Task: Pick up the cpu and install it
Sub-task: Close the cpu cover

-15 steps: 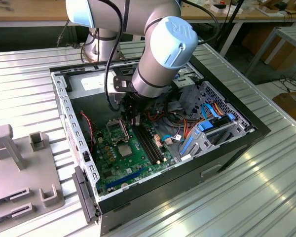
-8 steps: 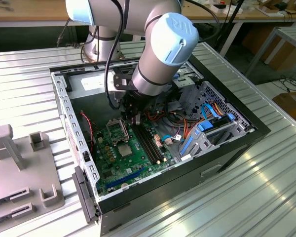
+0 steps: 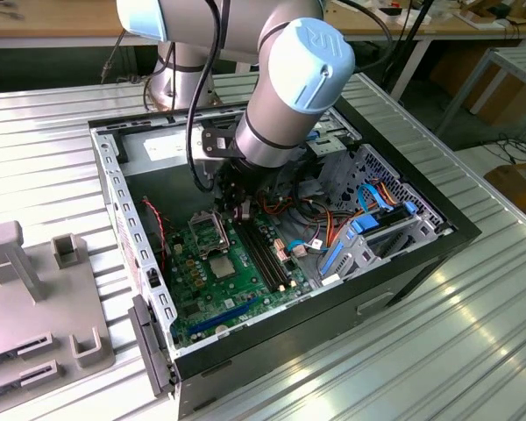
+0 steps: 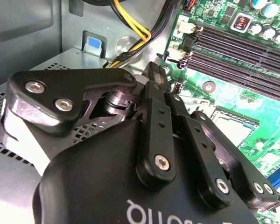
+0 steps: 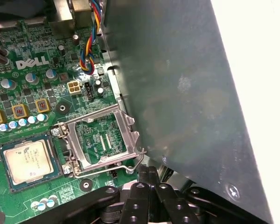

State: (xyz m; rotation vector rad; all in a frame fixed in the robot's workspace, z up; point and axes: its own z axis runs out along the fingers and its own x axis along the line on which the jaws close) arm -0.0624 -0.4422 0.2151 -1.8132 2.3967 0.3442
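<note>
The cpu (image 5: 28, 161) lies flat in its socket on the green motherboard (image 5: 42, 84), just beside the opened hinged frame (image 5: 102, 140). Near that frame hangs the end effector (image 5: 148, 171), fingers seemingly pressed together and gripping nothing, inside the computer case (image 3: 394, 281) on the tabletop (image 3: 53, 132).

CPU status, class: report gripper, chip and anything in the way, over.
Gripper shut, holding nothing. Cpu flat on motherboard, apart from gripper. Hinged frame open beside cpu; nothing covers it.
</note>
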